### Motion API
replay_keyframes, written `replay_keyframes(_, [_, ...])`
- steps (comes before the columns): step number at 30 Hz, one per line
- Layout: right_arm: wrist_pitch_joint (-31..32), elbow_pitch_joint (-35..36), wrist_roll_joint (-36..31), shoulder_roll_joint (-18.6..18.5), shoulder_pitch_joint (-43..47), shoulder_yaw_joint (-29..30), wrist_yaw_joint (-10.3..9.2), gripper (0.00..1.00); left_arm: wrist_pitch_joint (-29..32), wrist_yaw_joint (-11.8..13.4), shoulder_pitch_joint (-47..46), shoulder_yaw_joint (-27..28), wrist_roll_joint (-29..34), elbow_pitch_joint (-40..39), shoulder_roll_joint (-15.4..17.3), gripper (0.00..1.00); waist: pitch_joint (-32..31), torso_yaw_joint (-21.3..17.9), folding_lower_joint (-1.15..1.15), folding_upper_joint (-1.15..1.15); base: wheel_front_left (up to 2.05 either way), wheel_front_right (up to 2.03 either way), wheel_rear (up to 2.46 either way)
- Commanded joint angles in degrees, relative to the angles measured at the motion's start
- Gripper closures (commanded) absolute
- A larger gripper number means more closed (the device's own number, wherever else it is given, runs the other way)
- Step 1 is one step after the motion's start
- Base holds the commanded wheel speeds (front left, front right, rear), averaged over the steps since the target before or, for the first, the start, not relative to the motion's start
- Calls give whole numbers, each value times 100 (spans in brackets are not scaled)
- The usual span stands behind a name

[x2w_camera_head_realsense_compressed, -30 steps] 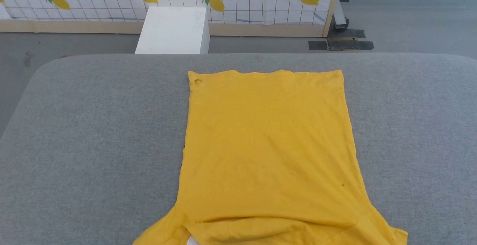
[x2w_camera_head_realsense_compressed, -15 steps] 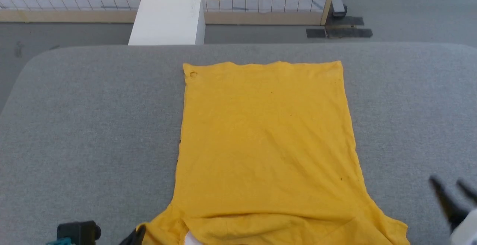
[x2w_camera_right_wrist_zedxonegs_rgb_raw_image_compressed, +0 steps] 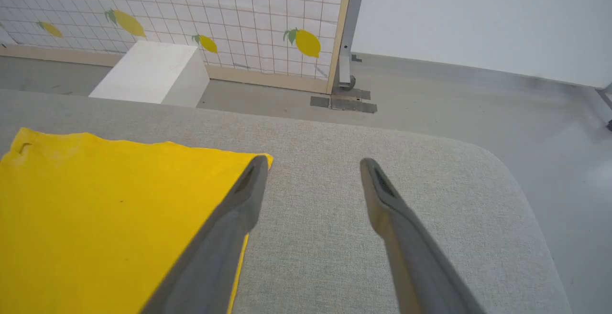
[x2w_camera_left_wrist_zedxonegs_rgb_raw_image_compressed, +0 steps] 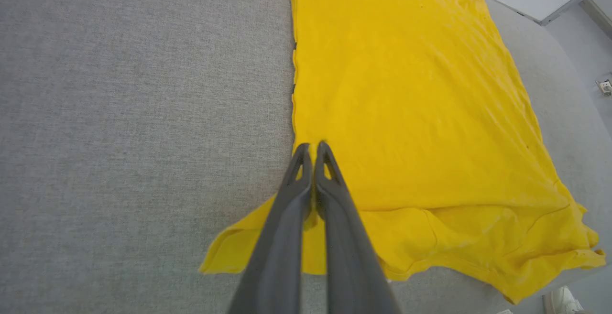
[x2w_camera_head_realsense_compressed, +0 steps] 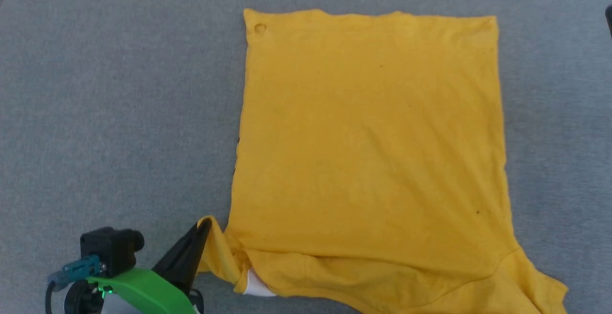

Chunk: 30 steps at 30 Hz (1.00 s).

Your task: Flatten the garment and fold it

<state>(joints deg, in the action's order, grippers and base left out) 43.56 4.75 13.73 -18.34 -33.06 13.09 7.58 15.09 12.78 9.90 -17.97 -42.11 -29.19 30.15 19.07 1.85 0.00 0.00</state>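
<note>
At the near left of the grey cloth-covered table (x2w_camera_head_realsense_compressed: 95, 113), the left gripper (x2w_camera_head_realsense_compressed: 204, 225) is clenched. Its two dark fingers are pressed together on the edge of the left sleeve (x2w_camera_head_realsense_compressed: 217, 252), which rises a little and bunches at the fingertips. From the head view it seems to pinch this sleeve rather than only touch it.

The yellow T-shirt (x2w_camera_head_realsense_compressed: 368, 151) lies spread in the middle of the table, a little toward the right side, plain side up. Its straight hem points to the far edge, and its shoulders and sleeves are at the near edge. The body is almost flat, with only soft diagonal creases. The shoulder part is folded over, and a small white patch (x2w_camera_head_realsense_compressed: 256, 286) shows under it.

The cloth looks thin, light and very soft. It probably does not keep any shape when it is lifted, and it may drag on the rough cover instead of sliding. Good places to hold are likely the seamed parts: the sleeve ends, the shoulders and the hem corners.

At the far right, the right gripper (x2w_camera_right_wrist_zedxonegs_rgb_raw_image_compressed: 313, 161) is released, with its fingers wide apart, high above the table to the right of the far right hem corner (x2w_camera_right_wrist_zedxonegs_rgb_raw_image_compressed: 263, 158), and it grasps nothing.
</note>
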Motion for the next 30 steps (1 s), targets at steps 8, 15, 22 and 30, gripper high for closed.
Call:
replay_keyframes(8, [-33,-1161,-690,144,-1090,14,-9,0,-64,-175,-744,-203,251,179,-159,100,1367,895,0,0,0,0,0])
replay_keyframes(15, [-87,-1698,-990,156,-1378,186,-9,0,-63,-185,-1036,-346,488,288,-188,100,1656,1118,0,0,0,0,0])
replay_keyframes(22, [-15,-2041,-1282,398,-1466,387,-9,100,-104,-175,-1105,-396,531,399,-240,100,1681,1047,0,0,0,0,0])
replay_keyframes(30, [-431,-1870,-955,309,-1224,494,-9,100,-129,-155,-1049,-352,530,470,-177,100,1143,691,0,0,0,0,0])
